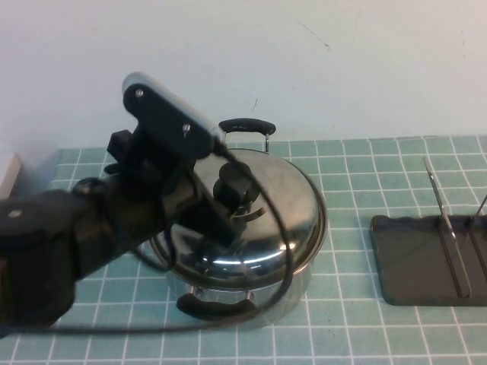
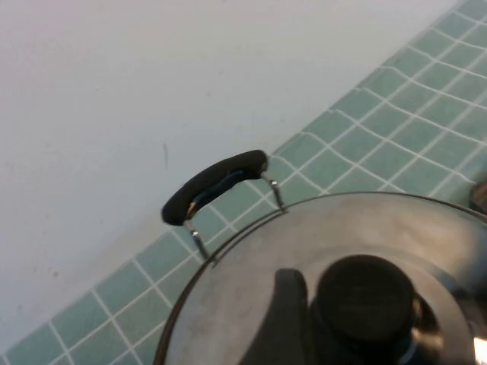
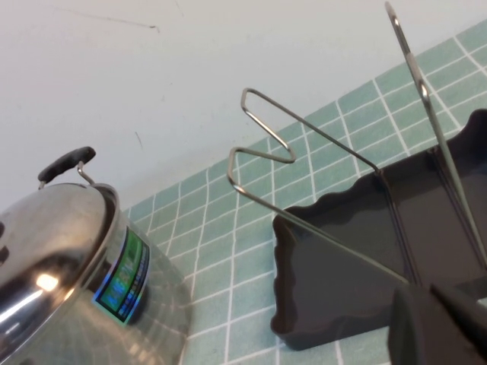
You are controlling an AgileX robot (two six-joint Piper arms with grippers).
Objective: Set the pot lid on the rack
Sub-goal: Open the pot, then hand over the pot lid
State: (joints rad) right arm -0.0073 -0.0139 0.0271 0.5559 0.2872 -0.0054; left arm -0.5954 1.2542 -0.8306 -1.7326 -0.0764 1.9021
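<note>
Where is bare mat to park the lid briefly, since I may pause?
Free: green mat between the steel pot and dark wavy-rimmed rack. Crowded: left pincer at the shiny domed lid's knob; right pincer beside the rack.

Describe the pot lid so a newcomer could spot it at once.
On the green checked mat, the steel pot stands left of the dark rack. The pot lid caps it, under the left gripper: a shiny dome with a black knob.
</note>
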